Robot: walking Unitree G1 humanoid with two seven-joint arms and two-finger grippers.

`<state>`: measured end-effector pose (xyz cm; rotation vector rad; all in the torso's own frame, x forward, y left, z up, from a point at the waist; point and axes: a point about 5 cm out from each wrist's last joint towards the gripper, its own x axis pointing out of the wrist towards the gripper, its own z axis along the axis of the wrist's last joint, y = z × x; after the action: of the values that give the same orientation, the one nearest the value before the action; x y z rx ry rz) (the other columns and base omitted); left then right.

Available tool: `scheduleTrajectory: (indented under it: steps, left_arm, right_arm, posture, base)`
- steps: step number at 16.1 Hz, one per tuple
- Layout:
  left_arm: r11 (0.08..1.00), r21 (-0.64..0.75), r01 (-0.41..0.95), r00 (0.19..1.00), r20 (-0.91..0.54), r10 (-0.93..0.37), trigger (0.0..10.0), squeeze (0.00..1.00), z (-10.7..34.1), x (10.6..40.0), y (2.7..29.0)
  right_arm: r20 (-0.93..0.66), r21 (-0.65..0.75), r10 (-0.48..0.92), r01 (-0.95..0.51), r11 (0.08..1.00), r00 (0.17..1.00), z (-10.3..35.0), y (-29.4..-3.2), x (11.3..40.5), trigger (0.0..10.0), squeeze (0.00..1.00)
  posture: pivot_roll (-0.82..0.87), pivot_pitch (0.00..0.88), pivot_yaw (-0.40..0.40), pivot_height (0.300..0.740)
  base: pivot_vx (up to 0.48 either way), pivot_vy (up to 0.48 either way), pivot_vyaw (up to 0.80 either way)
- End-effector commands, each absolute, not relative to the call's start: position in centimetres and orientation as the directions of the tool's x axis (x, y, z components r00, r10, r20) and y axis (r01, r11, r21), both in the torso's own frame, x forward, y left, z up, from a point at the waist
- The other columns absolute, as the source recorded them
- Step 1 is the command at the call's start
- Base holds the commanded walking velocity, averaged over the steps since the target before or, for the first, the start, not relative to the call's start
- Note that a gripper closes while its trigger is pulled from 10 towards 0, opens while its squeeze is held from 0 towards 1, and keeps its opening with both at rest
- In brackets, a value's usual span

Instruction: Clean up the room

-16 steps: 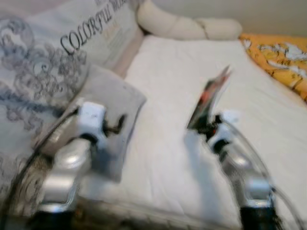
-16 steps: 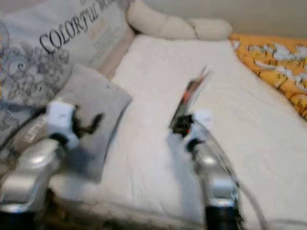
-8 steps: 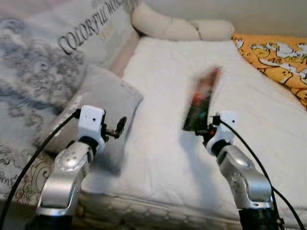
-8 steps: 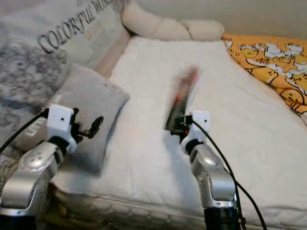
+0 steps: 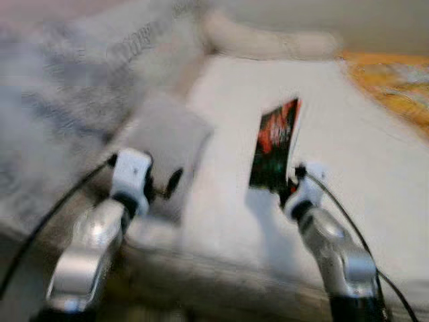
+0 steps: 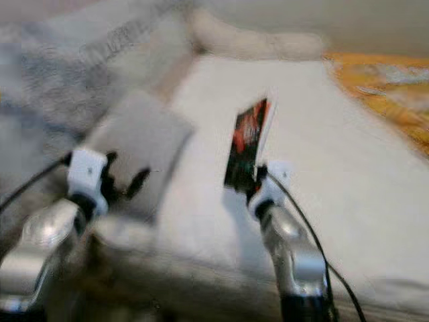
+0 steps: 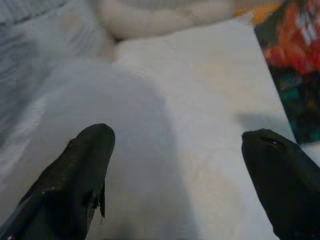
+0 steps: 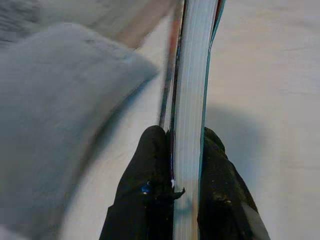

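My right gripper [image 5: 287, 190] is shut on a thin book [image 5: 275, 145] with a dark red and black cover, held upright above the white bed [image 5: 362, 154]. In the right wrist view the black fingers [image 8: 150, 170] pinch the book's white page edge [image 8: 192, 85]. My left gripper [image 5: 167, 186] stands open over a grey pillow [image 5: 167, 137] at the bed's left side. The left wrist view has both black fingers [image 7: 80, 165] spread wide with nothing between them, and the book's cover [image 7: 292, 60] beyond.
A large grey patterned cushion [image 5: 60, 87] lies along the left. A cream bolster [image 5: 268, 43] sits at the head of the bed, and an orange printed blanket [image 5: 395, 87] is at the far right. The eye views are blurred.
The whole picture has blurred and shifted, so the camera moved. The book's cover has turned more toward the camera. Both grippers keep their states.
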<state>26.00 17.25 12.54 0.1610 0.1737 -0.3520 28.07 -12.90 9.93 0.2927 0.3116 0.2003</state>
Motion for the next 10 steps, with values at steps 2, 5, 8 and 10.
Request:
scheduleTrajectory:
  steps: [2, 5, 8, 10]
  left_arm:
    - [0.914, 0.143, 0.38, 0.918, -0.177, -0.354, 10.0, 0.44, 13.4, 26.7, 17.1]
    - [0.909, 0.137, 0.393, 0.913, -0.176, -0.368, 10.0, 0.44, 13.3, 26.8, 16.7]
    - [0.897, 0.112, 0.427, 0.897, -0.178, -0.404, 10.0, 0.44, 13.1, 27.0, 16.1]
    - [0.852, 0.096, 0.515, 0.848, -0.198, -0.491, 10.0, 0.44, 13.0, 27.4, 15.4]
  right_arm:
    - [-0.231, 0.317, 0.259, -0.179, 0.931, 0.938, 10.8, -12.2, 28.3, 10.0, 0.0]
    - [-0.234, 0.311, 0.248, -0.169, 0.935, 0.94, 10.7, -12.5, 28.3, 10.0, 0.0]
    - [-0.242, 0.324, 0.269, -0.183, 0.928, 0.932, 10.7, -12.4, 29.0, 10.0, 0.0]
    - [-0.267, 0.35, 0.293, -0.191, 0.917, 0.918, 10.1, -12.3, 30.7, 10.0, 0.0]
  posture:
    - [0.05, 0.0, 0.056, 0.74]
    - [0.05, 0.0, 0.054, 0.74]
    - [0.04, 0.0, 0.042, 0.74]
    - [0.04, 0.0, 0.044, 0.74]
  base:
    - [0.0, 0.0, 0.0]
    - [0.0, 0.0, 0.0]
    - [0.0, 0.0, 0.0]
    - [0.0, 0.0, 0.0]
